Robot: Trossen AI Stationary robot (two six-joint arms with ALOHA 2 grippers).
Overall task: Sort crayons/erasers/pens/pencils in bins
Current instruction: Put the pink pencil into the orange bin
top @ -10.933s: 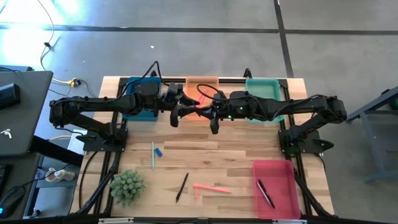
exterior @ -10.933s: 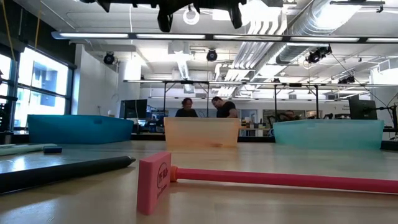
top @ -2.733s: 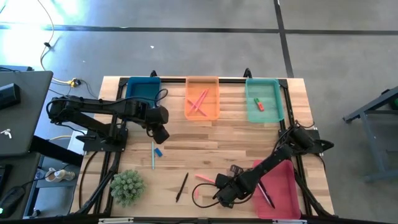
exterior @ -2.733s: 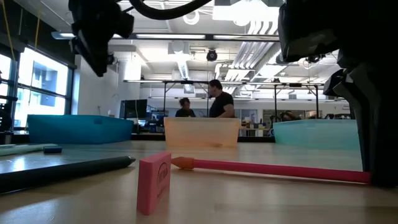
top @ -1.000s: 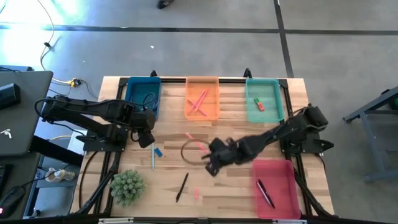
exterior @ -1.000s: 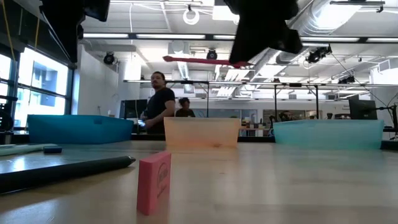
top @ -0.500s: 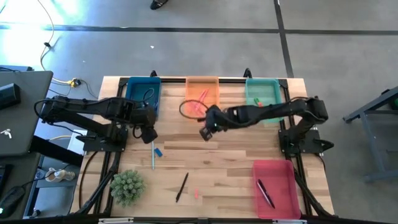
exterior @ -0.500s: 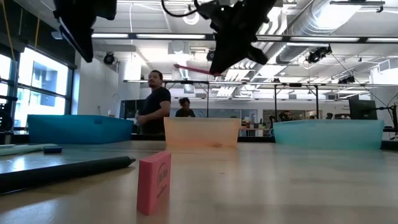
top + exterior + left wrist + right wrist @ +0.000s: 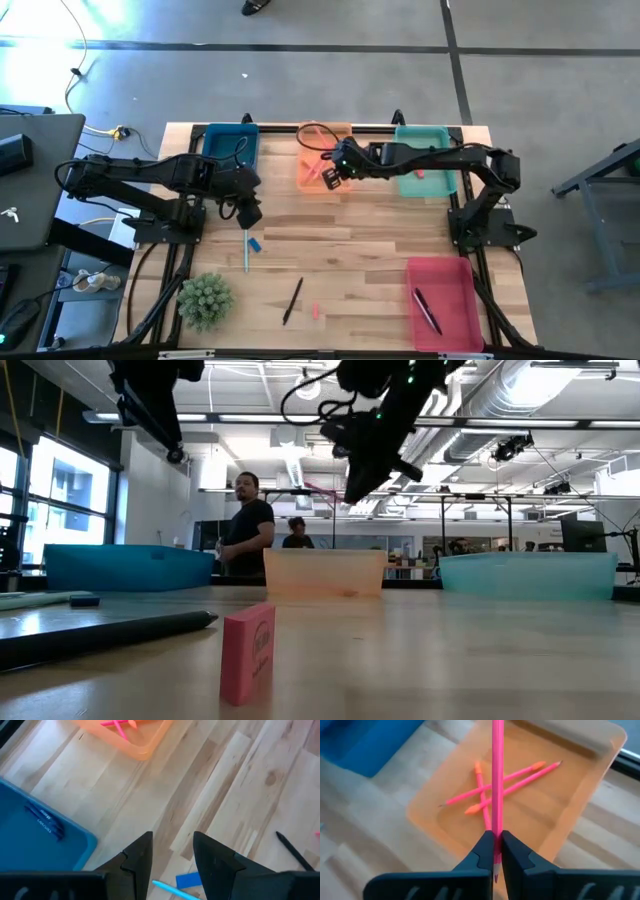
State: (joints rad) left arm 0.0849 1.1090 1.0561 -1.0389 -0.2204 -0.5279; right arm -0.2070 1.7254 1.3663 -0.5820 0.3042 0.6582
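Note:
My right gripper (image 9: 328, 176) hangs over the orange bin (image 9: 326, 185), shut on a long pink pencil (image 9: 497, 775). Three more pink pencils (image 9: 512, 776) lie crossed on that bin's floor. My left gripper (image 9: 172, 854) is open and holds nothing. It hovers over bare table near the blue bin (image 9: 229, 150), above a small blue eraser (image 9: 189, 880) and a light blue stick (image 9: 246, 250). A black pen (image 9: 292, 300) lies flat and a pink eraser (image 9: 248, 651) stands upright near the front edge. My right gripper pinches the pink pencil between its two fingers close to its pointed end (image 9: 494, 839), and the tip shows just behind the fingertips. The fingers slant down, and the pencil runs out ahead along them. The pencil is lifted clear above the orange bin.
The teal bin (image 9: 424, 160) at the back right holds small erasers, and the red-pink bin (image 9: 444, 300) at the front right holds a dark pen (image 9: 427, 311). A spiky green plant (image 9: 205, 300) stands at the front left. A person (image 9: 245, 525) stands in the room beyond the table.
My right gripper has carried the pink pencil from mid-table toward the far edge. It now hangs over the orange bin, still shut, and has rolled somewhat on the way. My left gripper has edged slightly toward the table's right and tipped up a little.

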